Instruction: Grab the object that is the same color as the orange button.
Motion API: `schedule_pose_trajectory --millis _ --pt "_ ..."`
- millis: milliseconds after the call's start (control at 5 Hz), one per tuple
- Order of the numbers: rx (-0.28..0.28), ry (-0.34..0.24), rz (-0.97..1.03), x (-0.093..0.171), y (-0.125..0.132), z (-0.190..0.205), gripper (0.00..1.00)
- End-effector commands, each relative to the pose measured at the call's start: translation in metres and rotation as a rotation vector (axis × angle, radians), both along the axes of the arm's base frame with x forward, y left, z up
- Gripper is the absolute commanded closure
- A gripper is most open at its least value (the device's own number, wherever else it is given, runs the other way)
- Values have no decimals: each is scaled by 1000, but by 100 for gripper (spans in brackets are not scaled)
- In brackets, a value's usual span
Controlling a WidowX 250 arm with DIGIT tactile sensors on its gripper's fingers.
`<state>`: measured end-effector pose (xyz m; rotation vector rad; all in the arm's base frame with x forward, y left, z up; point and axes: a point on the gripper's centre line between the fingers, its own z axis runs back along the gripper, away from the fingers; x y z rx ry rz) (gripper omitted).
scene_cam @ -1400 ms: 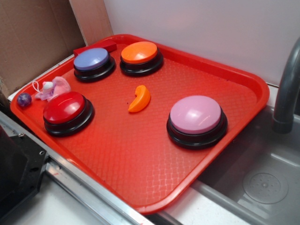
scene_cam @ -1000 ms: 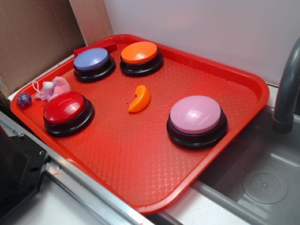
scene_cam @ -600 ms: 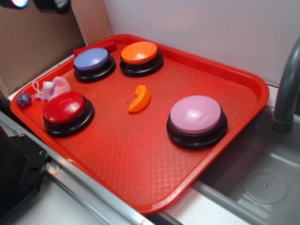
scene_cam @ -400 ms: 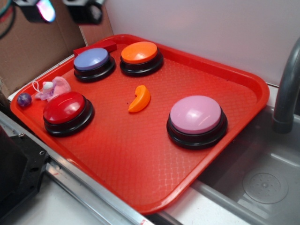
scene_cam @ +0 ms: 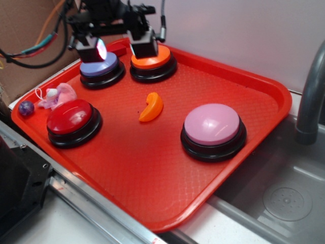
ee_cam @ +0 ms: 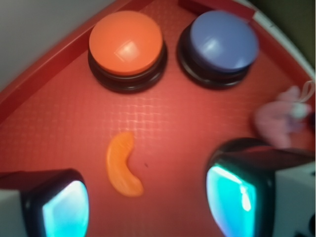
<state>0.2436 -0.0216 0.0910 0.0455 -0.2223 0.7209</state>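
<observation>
Bare tray (scene_cam: 152, 168) around orange crescent (scene_cam: 151, 107)

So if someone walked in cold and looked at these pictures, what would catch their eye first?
Probably the bright red tray with its big dome buttons: the orange button and a purple one at the back, a red one front left, a pink one to the right. Next, the open end effector hanging over the back pair, and the small orange crescent lying alone mid-tray.
</observation>
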Motion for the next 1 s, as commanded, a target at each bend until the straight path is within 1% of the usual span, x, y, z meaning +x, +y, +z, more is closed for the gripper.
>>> schedule_pose_trajectory --millis 0,200,400,600,800 --pt "-40 -48 79 23 4 -34 0" --pt "-38 -47 94 27 0 -53 0" --pt "-26 -45 92 31 -3 -65 0" --pt "-39 -29 85 36 -4 -73 0" --pt "7 -38 106 35 -8 -78 0"
